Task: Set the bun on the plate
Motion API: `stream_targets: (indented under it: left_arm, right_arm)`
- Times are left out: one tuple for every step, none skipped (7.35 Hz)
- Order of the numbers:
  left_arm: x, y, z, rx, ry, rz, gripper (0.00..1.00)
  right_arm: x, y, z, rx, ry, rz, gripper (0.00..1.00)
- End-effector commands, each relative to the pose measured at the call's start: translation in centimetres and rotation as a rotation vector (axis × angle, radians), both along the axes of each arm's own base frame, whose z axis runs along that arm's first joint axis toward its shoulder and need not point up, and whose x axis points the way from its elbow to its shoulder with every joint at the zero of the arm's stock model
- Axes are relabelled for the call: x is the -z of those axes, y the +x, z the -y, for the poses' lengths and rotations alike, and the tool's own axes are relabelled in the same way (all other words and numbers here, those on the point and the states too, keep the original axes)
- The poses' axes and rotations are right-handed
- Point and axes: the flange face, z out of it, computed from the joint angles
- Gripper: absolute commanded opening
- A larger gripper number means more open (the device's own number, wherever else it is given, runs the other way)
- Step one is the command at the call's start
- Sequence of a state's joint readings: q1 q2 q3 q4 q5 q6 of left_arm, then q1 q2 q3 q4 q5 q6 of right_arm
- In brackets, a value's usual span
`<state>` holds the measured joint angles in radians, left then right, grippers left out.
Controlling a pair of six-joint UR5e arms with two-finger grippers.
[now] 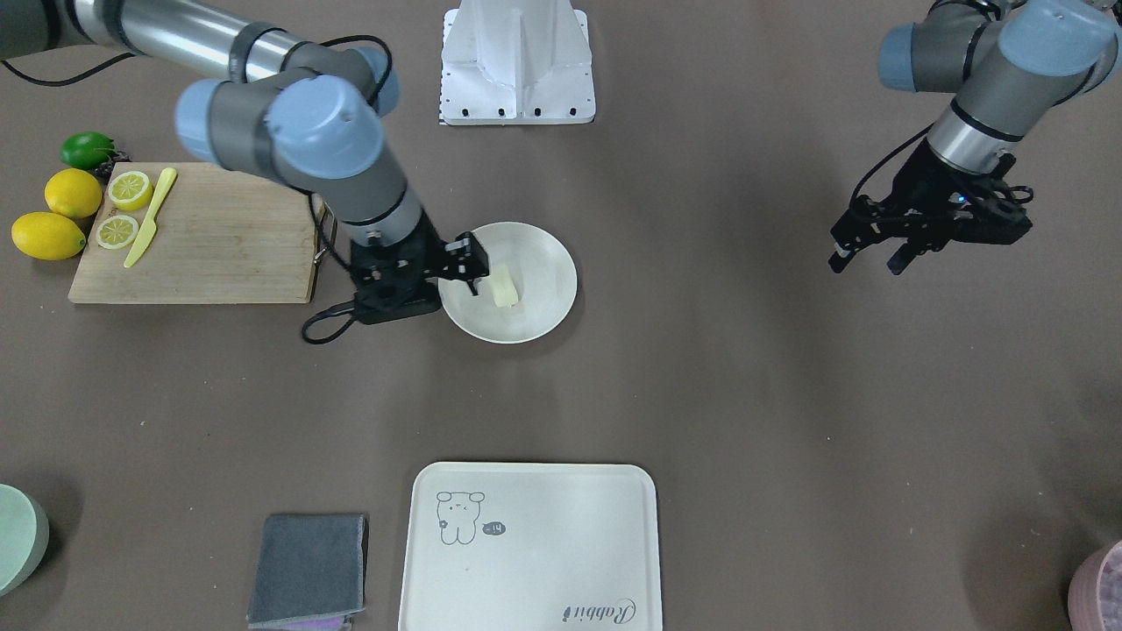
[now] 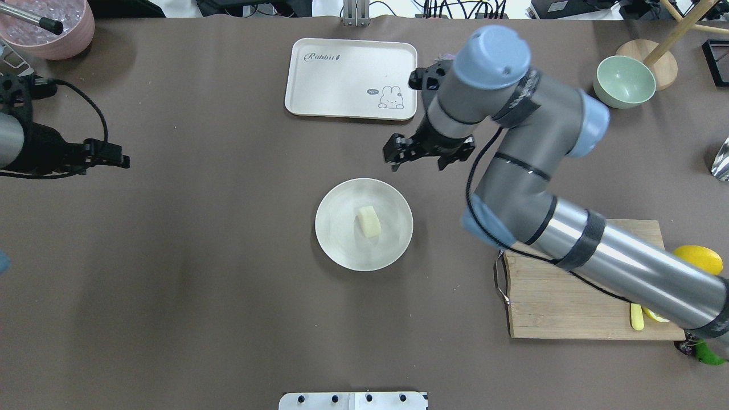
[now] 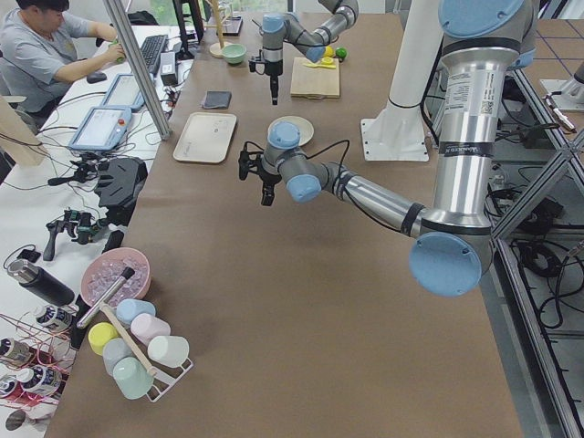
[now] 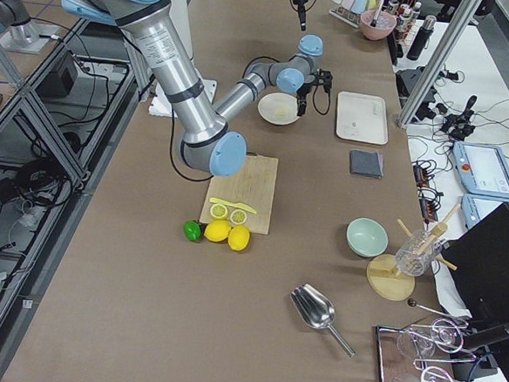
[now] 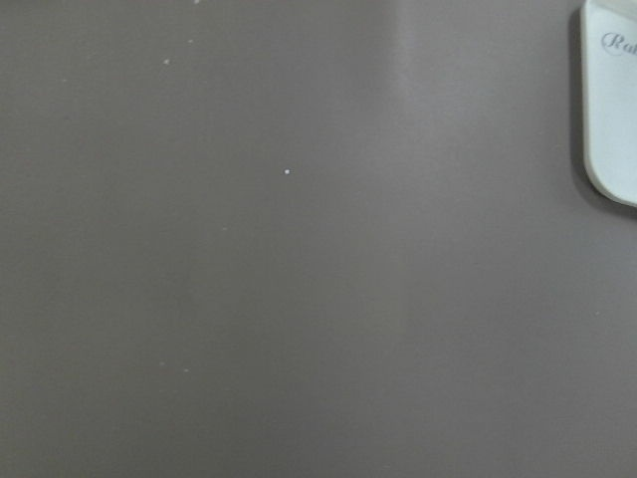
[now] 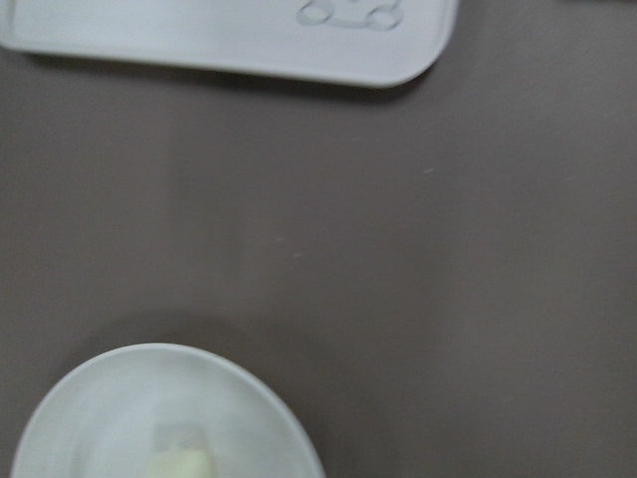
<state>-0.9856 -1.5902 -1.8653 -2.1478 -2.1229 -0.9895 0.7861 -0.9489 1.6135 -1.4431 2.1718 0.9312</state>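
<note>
Bun (image 2: 369,221) lies on its side near the middle of the plate, on the brown table (image 2: 171,296). My right arm (image 2: 569,250) reaches in over the board (image 2: 558,296), and the tray (image 2: 342,85) sits beyond. The plate (image 2: 339,250) lies between the tray and my base. My right gripper (image 2: 418,162) hangs raised above the gap between plate and tray, fingers spread and holding nothing. My left gripper (image 1: 868,260), fingers also parted and empty, hangs well apart toward the table's left end. From my right fingers the bun lies back toward my base and a little to my left, touching neither finger. Its long axis runs roughly near-to-far with a slight slant. The right gripper is far the nearer. Placement looks done to me; what remains is likely a clean pull away from the plate.
</note>
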Motion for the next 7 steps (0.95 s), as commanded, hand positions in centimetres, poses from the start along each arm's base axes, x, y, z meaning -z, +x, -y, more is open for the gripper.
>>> stream_targets:
  left_arm:
    - [-7.3, -11.1, 2.0, -0.132, 0.118, 0.034, 0.96]
    - [-11.6, -16.7, 0.6, -0.174, 0.164, 0.037, 0.96]
    - [-14.4, -19.2, -1.2, -0.198, 0.159, 0.021, 0.96]
    - [-17.4, -19.9, -4.3, -0.211, 0.096, 0.008, 0.97]
    - [-18.4, -20.8, -5.3, -0.213, 0.101, 0.018, 0.97]
    - [-18.9, -21.5, -6.2, -0.202, 0.092, 0.020, 0.97]
    - [-18.8, -21.6, -6.3, -0.199, 0.094, 0.021, 0.97]
  right_arm:
    - [-11.8, 17.8, 5.5, 0.069, 0.101, -0.018, 0.99]
    - [-18.8, 24.9, 5.4, 0.095, 0.159, -0.073, 0.99]
    - [-25.8, 31.5, 4.1, 0.117, 0.183, -0.124, 0.99]
    - [-31.9, 38.0, 2.5, 0.144, 0.212, -0.161, 0.99]
    - [-37.8, 43.8, 0.4, 0.178, 0.235, -0.177, 0.99]
    - [-42.2, 47.6, -2.1, 0.183, 0.222, -0.190, 1.00]
    - [-45.5, 49.7, -5.7, 0.180, 0.197, -0.193, 0.99]
